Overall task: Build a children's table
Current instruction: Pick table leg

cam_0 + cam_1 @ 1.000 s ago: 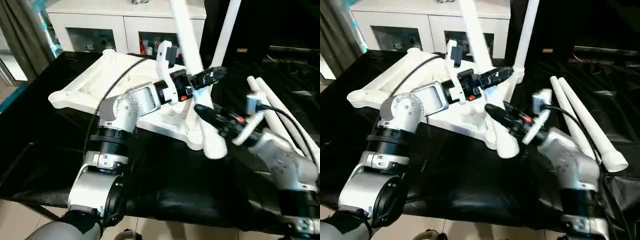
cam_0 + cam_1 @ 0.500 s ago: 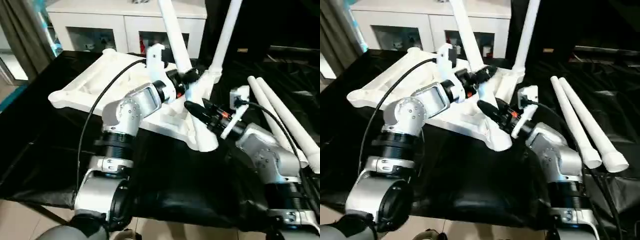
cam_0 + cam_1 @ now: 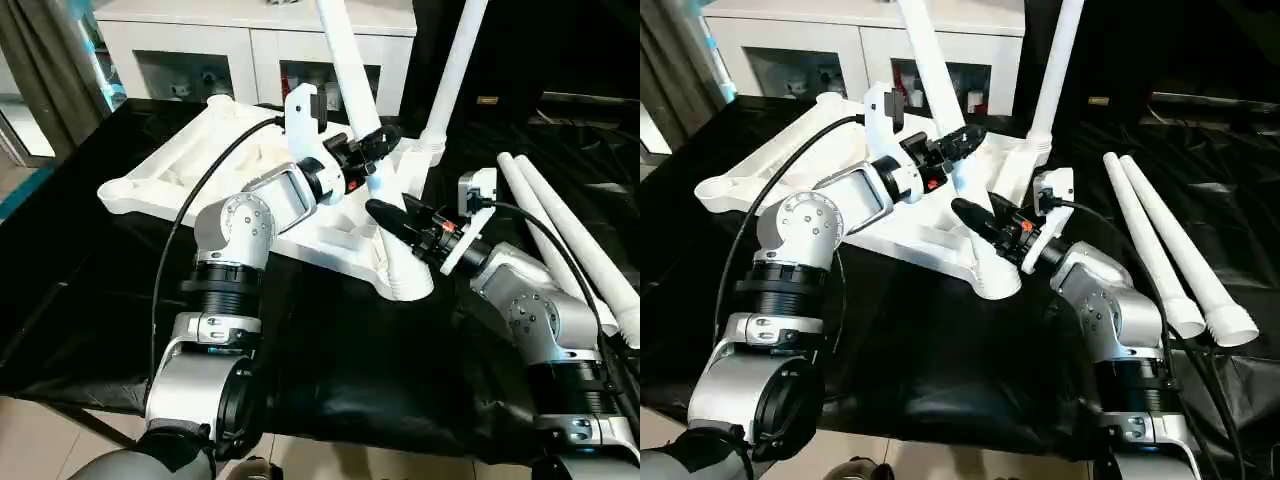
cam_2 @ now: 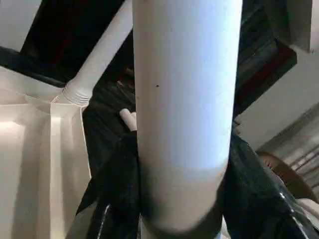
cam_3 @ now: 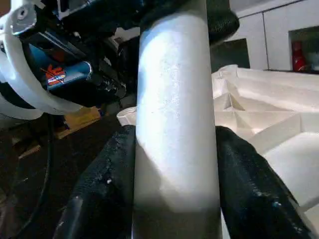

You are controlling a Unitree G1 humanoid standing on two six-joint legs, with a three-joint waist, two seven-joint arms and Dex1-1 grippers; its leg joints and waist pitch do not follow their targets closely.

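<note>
Leg (image 3: 350, 60) clamped by both jaws, head view adds two spare legs (image 3: 570, 240)

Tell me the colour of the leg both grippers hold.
White; the leg shows best in the right eye view.

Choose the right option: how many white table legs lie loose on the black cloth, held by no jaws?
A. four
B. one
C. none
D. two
D: two loose legs lie side by side on the black cloth at the robot's right, while a third leg is gripped by both grippers and a fourth leg stands in the tabletop.
</note>
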